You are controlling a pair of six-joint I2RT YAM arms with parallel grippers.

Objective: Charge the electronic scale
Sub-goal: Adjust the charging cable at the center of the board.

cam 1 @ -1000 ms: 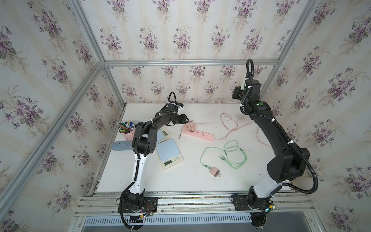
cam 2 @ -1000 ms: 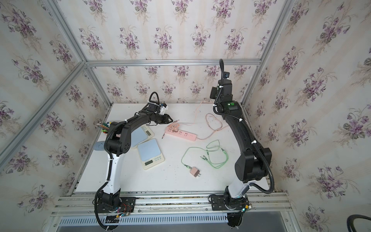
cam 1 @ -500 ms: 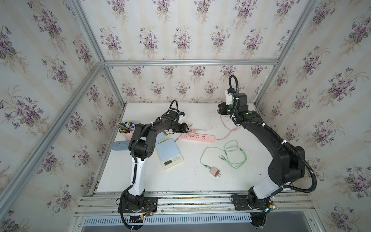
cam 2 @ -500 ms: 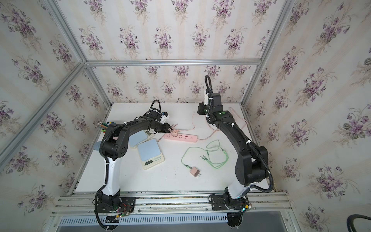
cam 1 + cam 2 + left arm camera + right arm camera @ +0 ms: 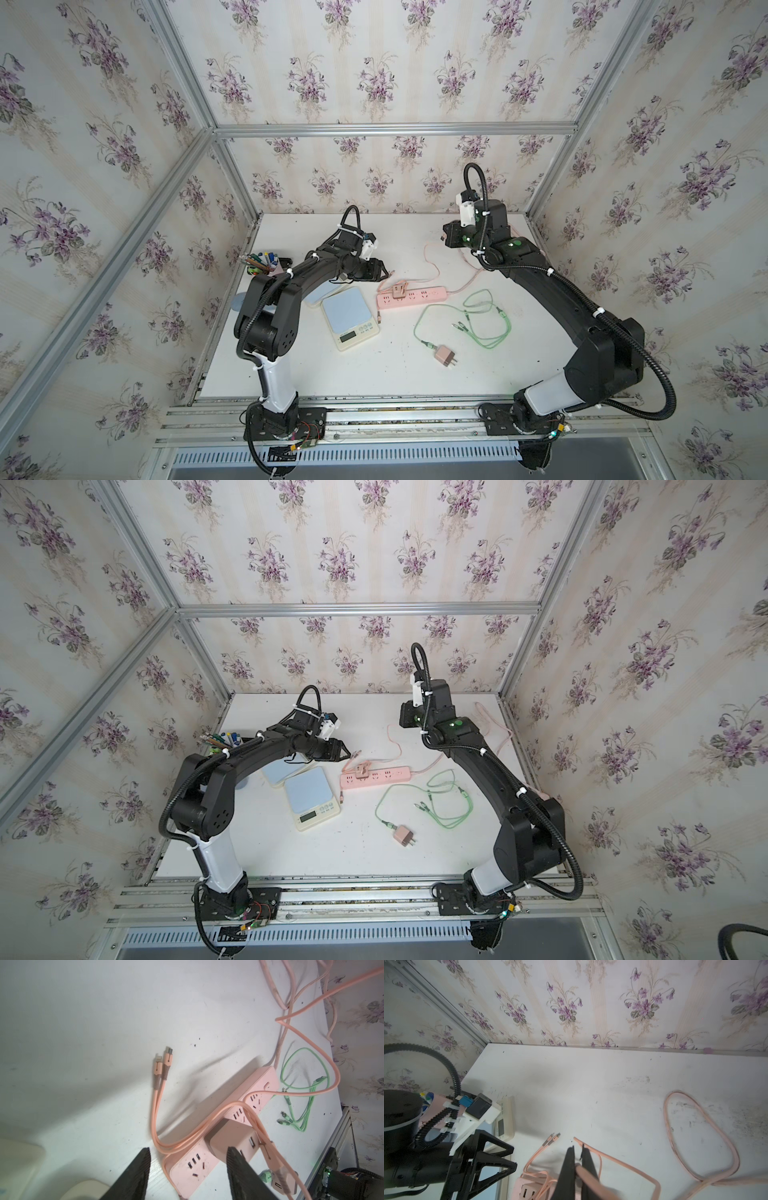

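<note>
left claw part open, empty, above end of pink power strip; pink charger by one fingertip. right claw pinching pink cable. electronic scale just beside left claw, toward its base.

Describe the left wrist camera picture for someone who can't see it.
A pink power strip with a pink charger block plugged in lies on a white table. The left gripper stands open before it; pink cable ends and a green cable lie beyond.

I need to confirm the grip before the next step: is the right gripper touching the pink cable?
Touching. In the right wrist view, the right gripper has its jaws shut on the pink cable, which runs out from between them.
</note>
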